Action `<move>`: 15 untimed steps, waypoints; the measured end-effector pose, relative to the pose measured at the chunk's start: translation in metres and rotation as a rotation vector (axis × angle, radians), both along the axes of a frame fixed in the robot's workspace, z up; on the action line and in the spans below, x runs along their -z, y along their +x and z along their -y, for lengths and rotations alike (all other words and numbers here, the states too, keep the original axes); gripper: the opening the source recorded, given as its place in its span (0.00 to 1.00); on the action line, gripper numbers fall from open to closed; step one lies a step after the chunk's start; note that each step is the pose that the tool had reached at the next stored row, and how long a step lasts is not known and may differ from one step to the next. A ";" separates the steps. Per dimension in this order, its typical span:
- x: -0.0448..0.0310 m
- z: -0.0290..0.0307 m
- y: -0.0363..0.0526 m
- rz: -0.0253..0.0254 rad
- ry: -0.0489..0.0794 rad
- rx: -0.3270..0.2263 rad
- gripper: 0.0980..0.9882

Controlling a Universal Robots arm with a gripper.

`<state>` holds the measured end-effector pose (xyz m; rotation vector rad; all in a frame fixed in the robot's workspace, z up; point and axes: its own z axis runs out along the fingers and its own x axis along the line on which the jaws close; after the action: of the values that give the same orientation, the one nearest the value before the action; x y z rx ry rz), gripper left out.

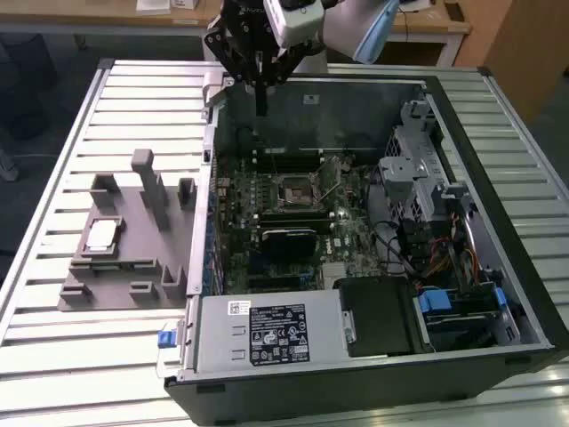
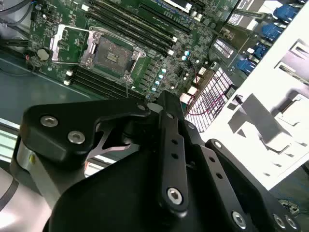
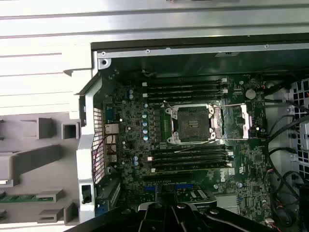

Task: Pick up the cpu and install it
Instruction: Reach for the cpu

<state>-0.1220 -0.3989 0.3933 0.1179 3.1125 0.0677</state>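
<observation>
The black robot gripper [image 1: 260, 107] hangs over the far wall of the open black computer case [image 1: 373, 384]. Its fingers are pressed together into one thin bar and nothing sits between them. The small square cpu with a silvery-grey metal top [image 1: 100, 234] lies flat on the grey plastic tray with upright pegs [image 1: 133, 267]. The tray stands on the white slatted metal table [image 1: 53, 356], just beside the case on the exterior view's left and well apart from the gripper. Inside the case, the green motherboard [image 1: 347, 233] carries the square metal-framed socket with a dark centre [image 1: 292, 190]. In both wrist views that socket [image 2: 114, 52] [image 3: 193, 123] has its metal frame swung open and holds no chip.
</observation>
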 end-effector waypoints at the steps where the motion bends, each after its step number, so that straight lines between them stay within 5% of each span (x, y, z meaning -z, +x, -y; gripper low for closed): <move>1: 0.0000 0.0000 0.0000 0.0000 0.000 0.000 0.01; 15: 0.0000 0.0000 -0.0049 0.0000 0.000 0.000 0.01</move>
<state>-0.1269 -0.3989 0.3933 0.1180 3.1125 0.0677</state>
